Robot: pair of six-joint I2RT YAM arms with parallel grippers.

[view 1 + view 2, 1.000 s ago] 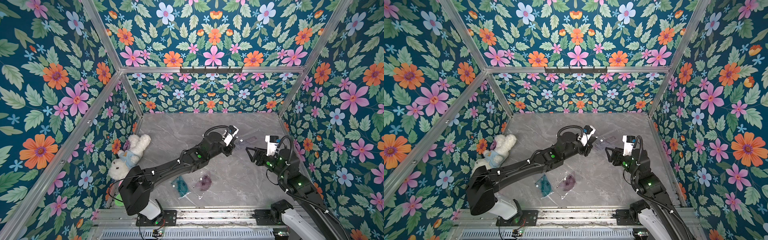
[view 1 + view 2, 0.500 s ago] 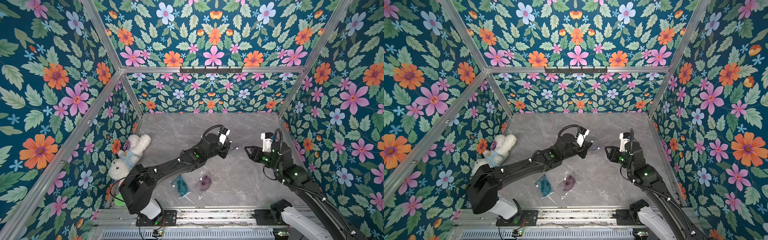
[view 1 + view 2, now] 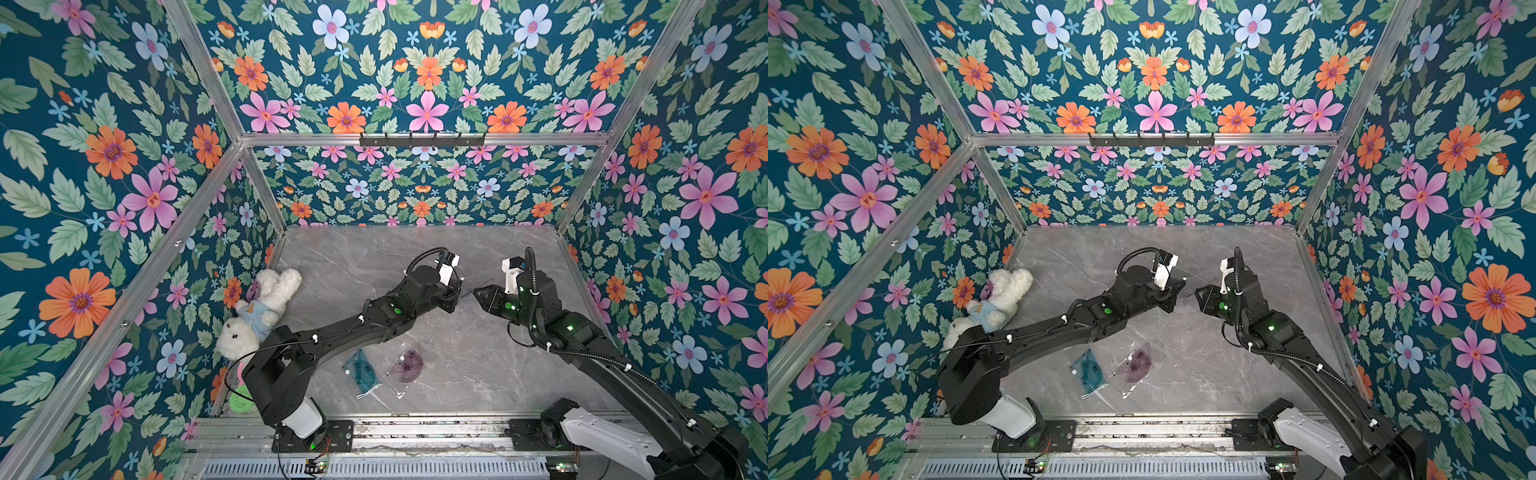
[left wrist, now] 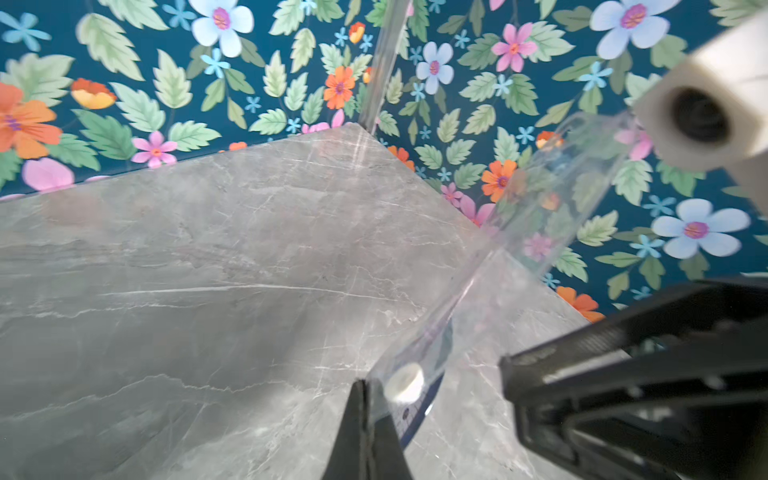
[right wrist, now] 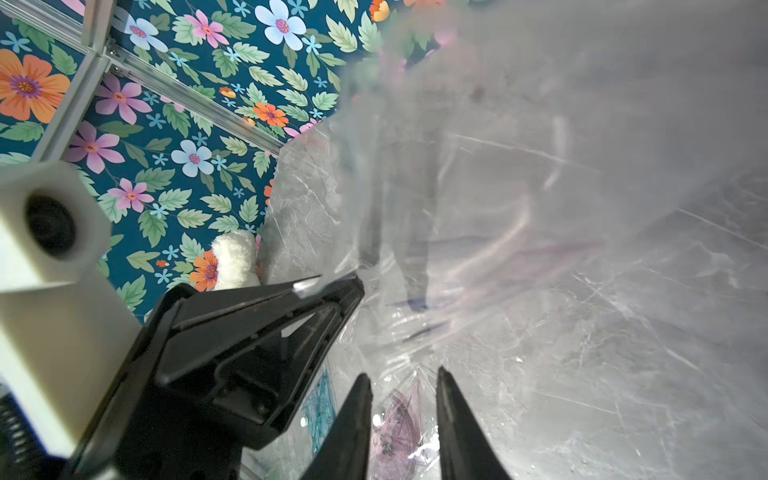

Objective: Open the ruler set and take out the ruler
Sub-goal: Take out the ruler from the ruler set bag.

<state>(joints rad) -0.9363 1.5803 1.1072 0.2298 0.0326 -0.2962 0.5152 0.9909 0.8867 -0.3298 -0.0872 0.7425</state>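
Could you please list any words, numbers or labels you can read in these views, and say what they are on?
No text reads clearly.
Ruler in the pouch: printed marks, too blurred.
Set square and protractor: scale marks, too small.

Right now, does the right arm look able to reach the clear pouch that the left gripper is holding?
Probably yes. The right gripper faces the pouch with its jaws part open, and nothing stands between them; the left gripper pinches only one end.
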